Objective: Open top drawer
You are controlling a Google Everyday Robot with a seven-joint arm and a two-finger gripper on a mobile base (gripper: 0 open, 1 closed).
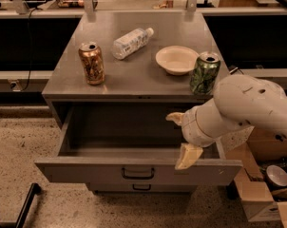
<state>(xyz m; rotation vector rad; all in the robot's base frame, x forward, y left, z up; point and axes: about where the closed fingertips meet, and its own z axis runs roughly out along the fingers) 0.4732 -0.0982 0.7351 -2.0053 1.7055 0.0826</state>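
The top drawer [86,171] of the grey metal cabinet stands pulled far out, its deep grey inside bare. A dark bar handle [138,174] sits at the centre of its wide front panel. My gripper [181,137] hangs over the drawer's right part, above the front panel's rim and right of the handle. Its two cream fingers are spread wide: one fingertip [174,117] points back into the drawer, the other finger [188,156] lies at the front rim. It holds nothing.
On the cabinet top [134,77] stand a copper can [91,63], a lying water bottle [130,42], a cream bowl [176,60] and a green can [205,73]. A narrower drawer front [141,187] shows below. Cardboard boxes [260,194] sit at the right, a dark pole [24,208] at the lower left.
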